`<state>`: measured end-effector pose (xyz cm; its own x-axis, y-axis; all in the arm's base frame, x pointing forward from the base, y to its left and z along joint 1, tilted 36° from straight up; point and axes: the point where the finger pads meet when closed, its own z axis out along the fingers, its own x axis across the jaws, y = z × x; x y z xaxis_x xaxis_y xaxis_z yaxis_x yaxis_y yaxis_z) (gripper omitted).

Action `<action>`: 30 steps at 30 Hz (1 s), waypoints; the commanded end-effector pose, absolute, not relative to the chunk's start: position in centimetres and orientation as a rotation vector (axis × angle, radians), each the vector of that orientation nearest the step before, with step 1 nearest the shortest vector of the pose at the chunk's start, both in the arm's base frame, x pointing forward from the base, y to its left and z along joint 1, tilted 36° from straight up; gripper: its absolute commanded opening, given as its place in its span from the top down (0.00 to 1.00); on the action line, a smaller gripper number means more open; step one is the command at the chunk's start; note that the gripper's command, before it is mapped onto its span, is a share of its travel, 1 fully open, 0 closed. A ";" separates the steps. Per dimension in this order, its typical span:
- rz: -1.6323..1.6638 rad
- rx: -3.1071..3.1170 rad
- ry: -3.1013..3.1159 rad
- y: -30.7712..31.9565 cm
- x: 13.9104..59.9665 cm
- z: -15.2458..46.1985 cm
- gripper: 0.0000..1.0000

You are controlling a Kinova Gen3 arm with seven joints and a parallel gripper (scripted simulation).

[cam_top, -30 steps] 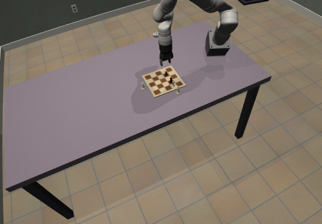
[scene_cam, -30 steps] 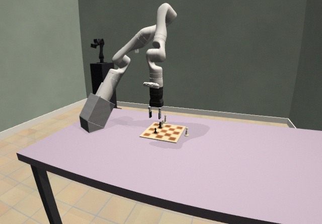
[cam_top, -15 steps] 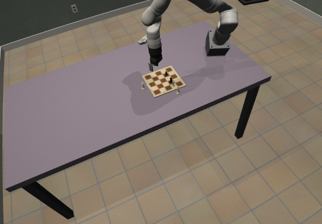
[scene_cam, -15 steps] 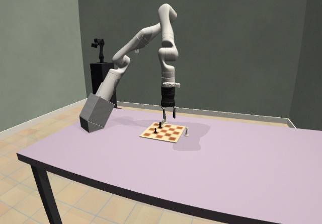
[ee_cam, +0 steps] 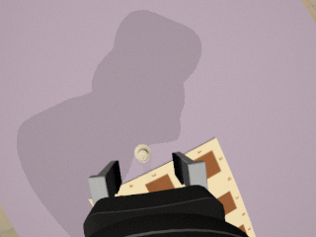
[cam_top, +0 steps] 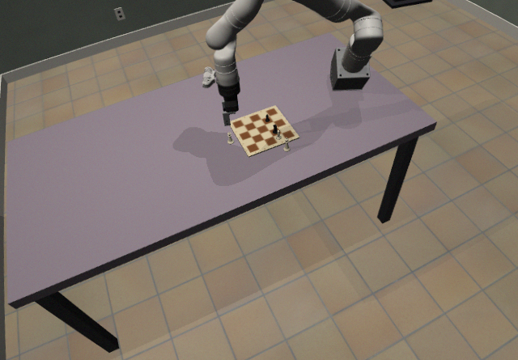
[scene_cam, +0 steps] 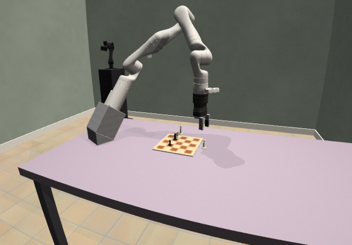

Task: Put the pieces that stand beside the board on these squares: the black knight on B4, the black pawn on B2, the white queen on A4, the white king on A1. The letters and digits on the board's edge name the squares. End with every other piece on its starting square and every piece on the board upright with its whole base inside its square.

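Table (cam_top: pixel 125 205) first: a wide lilac top with the arm's grey base (cam_top: pixel 350 69) at its 1 o'clock corner in the top view. Near the middle lies the checkered board (cam_top: pixel 264 130). Two black pieces (cam_top: pixel 267 118) stand on it, one beside a pale piece (cam_top: pixel 278 135). Off the board, one white piece (cam_top: pixel 229 138) stands just beside its 9 o'clock edge and another white piece (cam_top: pixel 286 145) by its 5 o'clock corner. The gripper (scene_cam: pixel 204 123) hangs above the table near the first, fingers about half-way apart, holding nothing.
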<state>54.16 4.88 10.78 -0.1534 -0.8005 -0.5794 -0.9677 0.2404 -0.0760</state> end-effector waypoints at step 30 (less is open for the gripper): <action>0.428 -1.654 1.969 5.4 54.4 11.1 0.21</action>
<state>54.55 5.03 11.06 -0.1261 -0.8059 -0.5785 -0.9716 0.2179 -0.0919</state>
